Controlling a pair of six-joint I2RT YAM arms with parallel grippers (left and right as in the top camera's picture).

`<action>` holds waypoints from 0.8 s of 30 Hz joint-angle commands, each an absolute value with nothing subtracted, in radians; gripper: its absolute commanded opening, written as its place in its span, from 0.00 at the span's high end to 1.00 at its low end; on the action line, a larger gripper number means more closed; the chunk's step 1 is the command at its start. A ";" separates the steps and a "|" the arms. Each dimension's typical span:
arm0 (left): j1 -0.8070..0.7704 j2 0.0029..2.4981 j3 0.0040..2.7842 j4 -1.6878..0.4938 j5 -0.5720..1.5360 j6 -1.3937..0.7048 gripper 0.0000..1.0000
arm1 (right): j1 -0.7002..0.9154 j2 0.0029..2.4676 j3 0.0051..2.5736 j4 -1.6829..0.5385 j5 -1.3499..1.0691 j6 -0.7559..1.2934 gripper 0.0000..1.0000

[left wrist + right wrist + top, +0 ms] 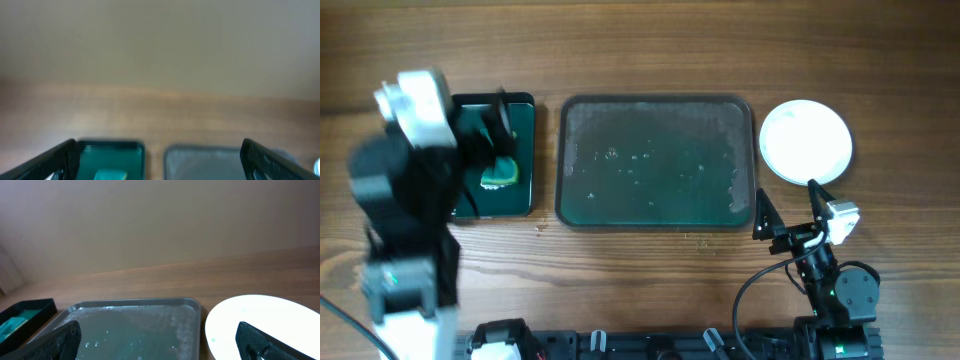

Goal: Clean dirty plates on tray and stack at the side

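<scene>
At the far left, the left tool (160,148) is seen with its fingers spread wide and nothing held, hanging above a smaller dark green tray (525,150) in which a green sponge (501,174) lies. Should this tool be lowered carelessly, the sponge could be caught by one finger and dragged over the low rim onto the wooden surface (650,270). In the middle lies the large grey-green tray (657,222); no plate is seen on it, only water droplets (638,170) and wet smears, so the work is judged nearly finished. Just beside its right edge, on the bare surface, the white plates (806,141) are seen from above as one plain white disc. How many are stacked cannot be told, nor whether a streak is hidden on a lower one. Nearest the viewer at the right, the right tool (787,193) is opened wide and empty, its fingertips close to the near rim of the plates. If this arm is swung forward or sideways, the rim could be struck and the stack pushed askew or slid along the surface, the more so if the plates are wet.
</scene>
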State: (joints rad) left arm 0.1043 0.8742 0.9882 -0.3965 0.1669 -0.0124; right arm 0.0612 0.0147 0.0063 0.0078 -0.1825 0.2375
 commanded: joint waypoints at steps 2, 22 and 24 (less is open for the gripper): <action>0.062 0.628 0.593 -0.144 0.168 -0.008 0.00 | 0.066 0.005 0.005 0.013 -0.173 0.246 0.00; 0.043 0.011 0.006 -0.044 0.024 -0.136 0.00 | 0.066 0.005 0.005 0.013 -0.173 0.246 0.00; 0.043 0.003 0.006 -0.078 0.024 -0.134 0.00 | 0.066 0.005 0.005 0.013 -0.173 0.247 0.00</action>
